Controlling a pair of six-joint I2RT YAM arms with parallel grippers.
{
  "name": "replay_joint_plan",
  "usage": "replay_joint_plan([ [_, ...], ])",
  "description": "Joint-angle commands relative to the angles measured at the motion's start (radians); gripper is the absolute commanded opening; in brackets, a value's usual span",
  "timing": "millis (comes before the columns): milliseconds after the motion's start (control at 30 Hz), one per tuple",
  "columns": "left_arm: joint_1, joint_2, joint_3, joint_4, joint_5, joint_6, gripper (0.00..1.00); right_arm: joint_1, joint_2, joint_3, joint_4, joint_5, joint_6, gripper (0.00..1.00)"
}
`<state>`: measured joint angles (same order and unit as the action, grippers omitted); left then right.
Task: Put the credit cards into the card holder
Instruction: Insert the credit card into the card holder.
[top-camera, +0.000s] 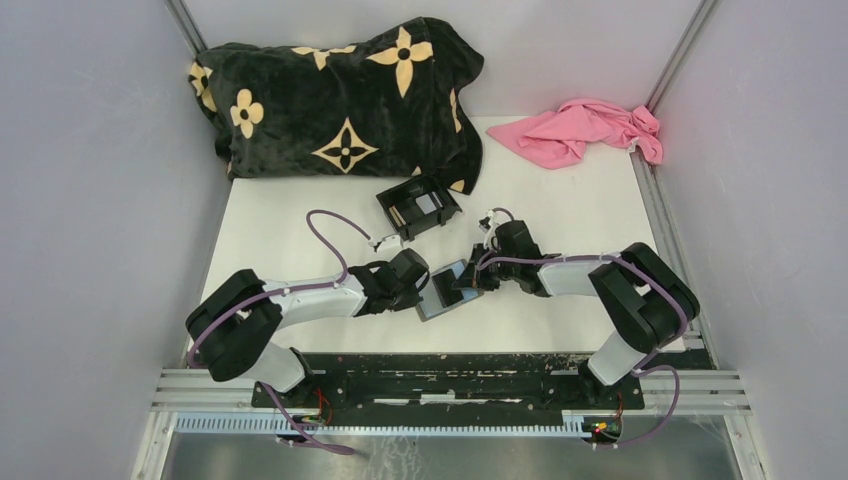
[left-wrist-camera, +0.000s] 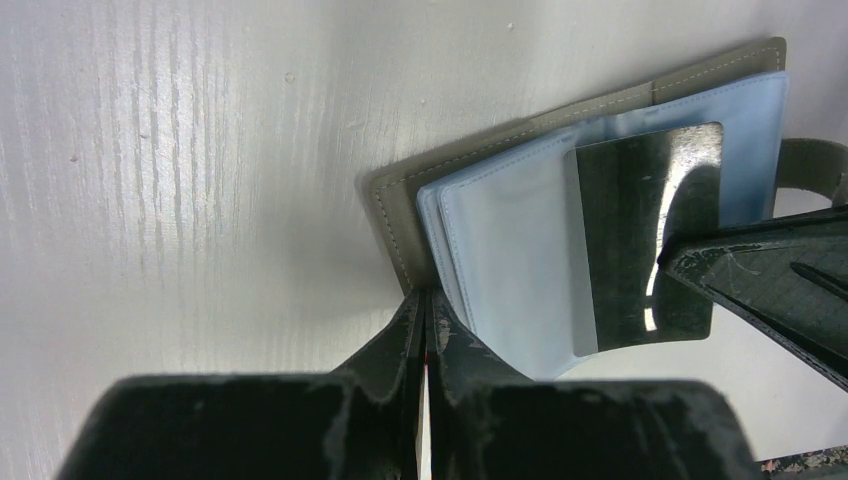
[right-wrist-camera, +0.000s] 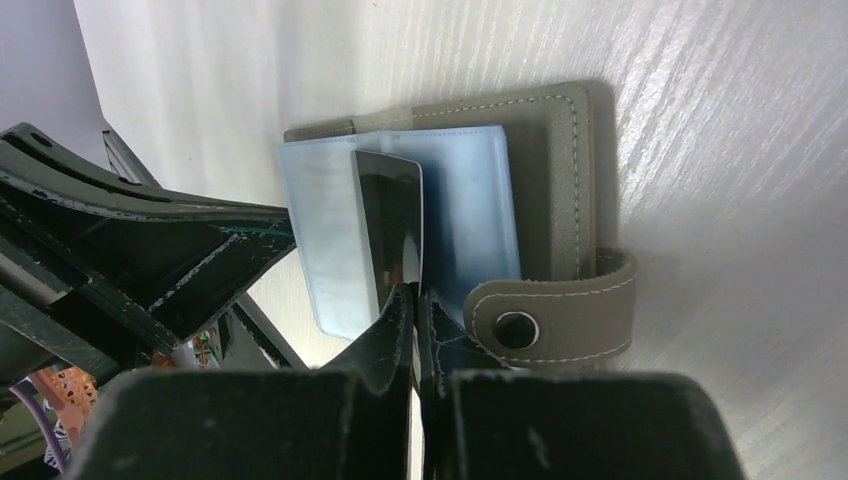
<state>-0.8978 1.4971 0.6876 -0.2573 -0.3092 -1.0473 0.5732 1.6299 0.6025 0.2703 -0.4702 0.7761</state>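
Pinching black card (right-wrist-camera: 390, 215) against card holder (right-wrist-camera: 550, 150): right claw (right-wrist-camera: 415, 295).

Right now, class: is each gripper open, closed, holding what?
Left gripper: closed on the flat grey bifold card holder.
Right gripper: closed on the glossy black plastic card.

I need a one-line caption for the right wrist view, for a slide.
Right end effector grips a black credit card over the blue sleeves of the open grey card holder.

Bright, even light with soft shadows; glare streaks the black card (left-wrist-camera: 630, 220) in wrist views.
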Motion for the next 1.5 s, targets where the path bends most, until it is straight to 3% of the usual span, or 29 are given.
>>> replay_joint_plan([
  [0,0.018,0.099,-0.062,-0.06,-0.021,0.047,0.06,0.009,0.057,0.003,-0.059,-0.021,-0.021,0.01],
  [467,0.019,0.15,-0.054,-0.004,0.003,0.044,0.05,0.022,0.102,0.065,-0.157,-0.051,-0.049,0.01],
  [767,0.015,0.177,-0.041,0.03,0.025,0.049,0.03,0.113,0.119,0.128,-0.225,0.013,-0.049,0.01],
  [900,0.013,0.175,-0.041,0.035,0.028,0.052,0.03,0.15,0.131,0.161,-0.267,0.038,-0.048,0.11],
  [1133,0.013,0.139,-0.075,0.038,0.022,0.044,0.03,0.174,0.068,0.21,-0.42,0.169,-0.102,0.37],
  [1467,0.013,0.103,-0.105,0.053,0.024,0.037,0.03,0.175,-0.024,0.301,-0.585,0.263,-0.164,0.45],
])
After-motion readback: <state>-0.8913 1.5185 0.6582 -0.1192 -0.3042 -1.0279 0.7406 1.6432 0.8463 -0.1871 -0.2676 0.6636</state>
